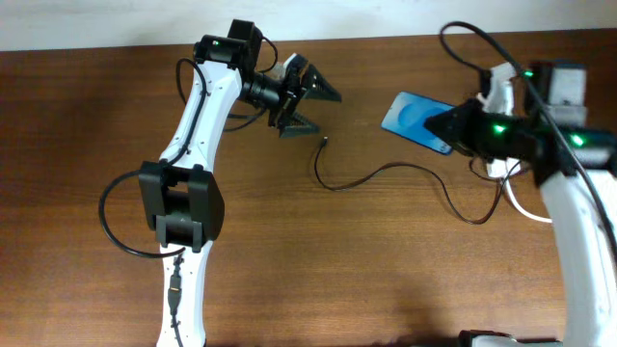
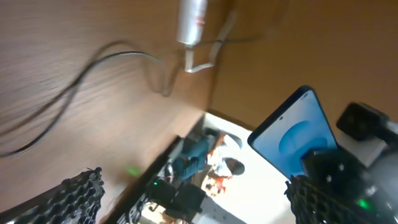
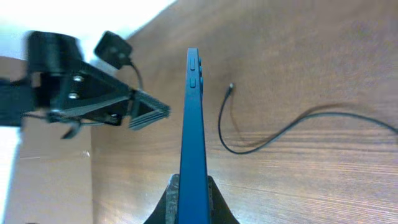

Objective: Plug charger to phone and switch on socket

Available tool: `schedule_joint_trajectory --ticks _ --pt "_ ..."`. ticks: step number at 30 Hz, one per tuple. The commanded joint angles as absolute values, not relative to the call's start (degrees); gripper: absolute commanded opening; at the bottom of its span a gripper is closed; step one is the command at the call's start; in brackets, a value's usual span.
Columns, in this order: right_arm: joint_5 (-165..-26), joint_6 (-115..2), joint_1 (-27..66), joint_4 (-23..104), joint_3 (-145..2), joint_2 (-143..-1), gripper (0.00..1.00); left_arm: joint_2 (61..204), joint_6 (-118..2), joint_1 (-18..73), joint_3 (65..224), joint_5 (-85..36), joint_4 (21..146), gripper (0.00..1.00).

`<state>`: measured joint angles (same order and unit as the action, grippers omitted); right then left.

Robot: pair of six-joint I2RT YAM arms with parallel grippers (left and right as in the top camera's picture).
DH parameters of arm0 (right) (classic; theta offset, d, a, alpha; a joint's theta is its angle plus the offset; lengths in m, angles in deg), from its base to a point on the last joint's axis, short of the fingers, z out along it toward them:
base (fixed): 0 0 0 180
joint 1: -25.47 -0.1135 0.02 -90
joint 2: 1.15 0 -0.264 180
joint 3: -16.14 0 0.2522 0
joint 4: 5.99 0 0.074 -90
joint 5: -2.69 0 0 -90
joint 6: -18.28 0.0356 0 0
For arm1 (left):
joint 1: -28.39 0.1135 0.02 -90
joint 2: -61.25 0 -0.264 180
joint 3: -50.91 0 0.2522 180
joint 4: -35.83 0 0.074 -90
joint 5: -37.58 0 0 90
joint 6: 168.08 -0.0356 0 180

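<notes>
My right gripper [image 1: 449, 125] is shut on the phone [image 1: 413, 116], holding it above the table; its blue screen shows. In the right wrist view the phone [image 3: 193, 118] stands edge-on between the fingers [image 3: 193, 186]. The charger, a thin black cable [image 1: 386, 169], lies on the table with its connector tip [image 1: 325, 142] free, left of the phone; the tip also shows in the right wrist view [image 3: 231, 87]. My left gripper [image 1: 316, 108] is open and empty, above and left of the tip. The white socket [image 1: 497, 89] lies mostly hidden under my right arm.
The socket's thick white cord [image 1: 525, 207] loops out beside the right arm. In the left wrist view the phone [image 2: 292, 134], the black cable [image 2: 93, 68] and the far socket [image 2: 191, 18] show beyond the open fingers [image 2: 196, 193]. The table's far edge is close behind both grippers.
</notes>
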<state>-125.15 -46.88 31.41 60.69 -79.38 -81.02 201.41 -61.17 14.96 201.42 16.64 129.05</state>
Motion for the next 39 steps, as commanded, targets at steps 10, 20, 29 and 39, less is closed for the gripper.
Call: schedule_joint_trajectory --ticks 10,20,29,39 --pt "-120.4 -29.1 30.5 48.1 -80.0 -76.4 0.04 201.0 -70.7 15.0 202.7 37.8 126.7 0.99" --pt "-90.5 1.6 13.6 40.9 -80.0 -80.5 0.04 201.0 -54.7 15.0 202.7 37.5 115.5 1.00" --pt "-89.7 9.9 6.8 29.2 -80.0 -89.8 0.04 201.0 -29.0 15.0 202.7 27.3 99.0 1.00" --pt "-90.6 11.3 5.9 25.9 -80.0 -92.9 0.04 201.0 -10.4 15.0 202.7 17.8 90.1 0.66"
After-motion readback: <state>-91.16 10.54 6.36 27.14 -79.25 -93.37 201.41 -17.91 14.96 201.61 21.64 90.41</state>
